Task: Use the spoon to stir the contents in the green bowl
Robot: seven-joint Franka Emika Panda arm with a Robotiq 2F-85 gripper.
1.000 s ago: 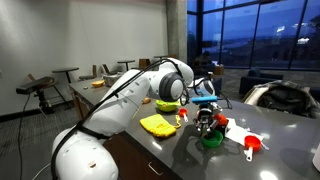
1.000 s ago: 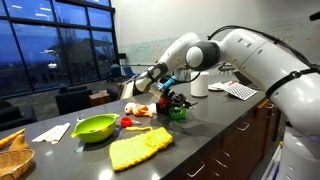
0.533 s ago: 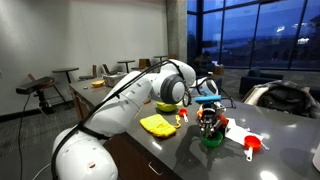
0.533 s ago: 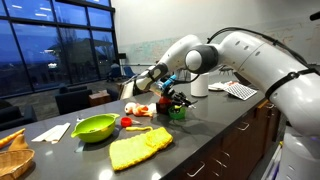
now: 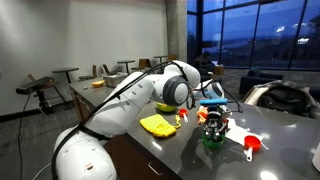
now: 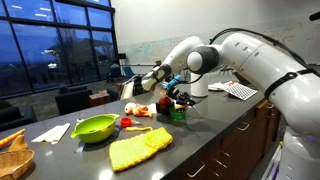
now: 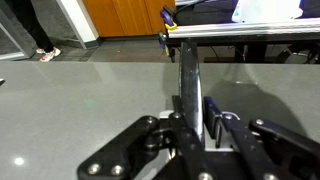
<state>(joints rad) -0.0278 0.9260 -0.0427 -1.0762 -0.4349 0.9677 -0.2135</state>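
Note:
In the wrist view my gripper [image 7: 197,122] is shut on the spoon [image 7: 188,80], whose slim grey handle runs straight up the picture from between the fingers. Its bowl end does not show there. In both exterior views the gripper [image 5: 211,121] [image 6: 173,101] hangs just above the small green bowl [image 5: 212,141] [image 6: 178,115] on the dark counter. What lies inside the bowl is too small to make out. The wrist view does not show the green bowl.
A yellow cloth [image 5: 157,124] [image 6: 138,148] lies near the counter's front edge. A lime-yellow bowl [image 6: 95,127] sits beside it. A red measuring cup [image 5: 252,146] lies past the green bowl, and small red items [image 6: 140,110] are behind it.
The gripper with the spoon has shifted slightly sideways over the green bowl. It stays shut on the spoon.

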